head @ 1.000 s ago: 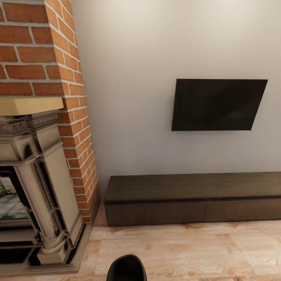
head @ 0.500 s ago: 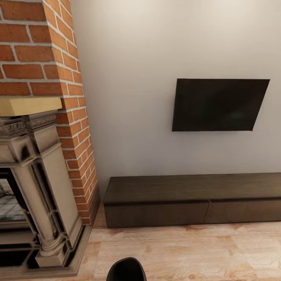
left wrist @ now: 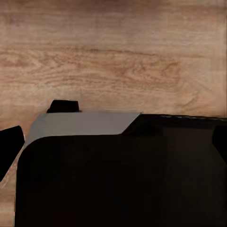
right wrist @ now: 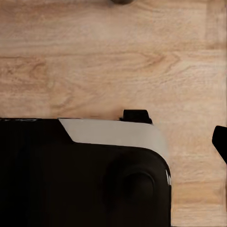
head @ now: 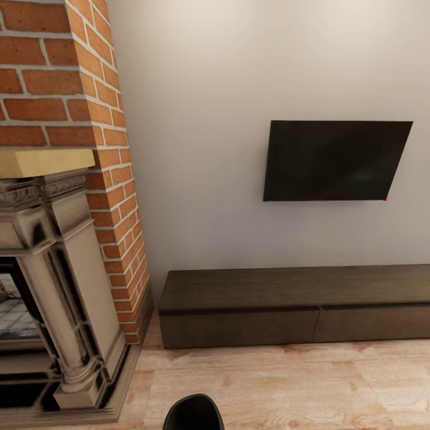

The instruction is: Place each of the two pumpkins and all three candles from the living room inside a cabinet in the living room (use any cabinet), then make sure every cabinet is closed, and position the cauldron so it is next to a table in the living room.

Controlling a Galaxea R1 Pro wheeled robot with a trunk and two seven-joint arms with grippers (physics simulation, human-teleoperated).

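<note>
The long low dark-brown cabinet [head: 286, 313] stands against the white wall, with both of its visible drawer fronts flush and shut. Pumpkins, candles, cauldron and table are out of view. My left gripper [left wrist: 113, 142] hangs over the wooden floor above my own dark base, a black fingertip [left wrist: 7, 146] at each side of the left wrist view, set wide apart with nothing between them. One black fingertip [right wrist: 220, 142] of my right gripper [right wrist: 142, 142] shows at the edge of the right wrist view; nothing is held.
An ornate beige fireplace [head: 60, 280] with a brick chimney [head: 89, 107] fills the left side. A dark TV [head: 335, 161] hangs on the wall above the cabinet. Pale wooden floor [head: 286, 382] lies between me and the cabinet. A black rounded part of my body [head: 194, 415] shows at the bottom.
The whole head view shifted slightly a second ago, so the camera moved; the last half second shows no change. Nothing in the room moved.
</note>
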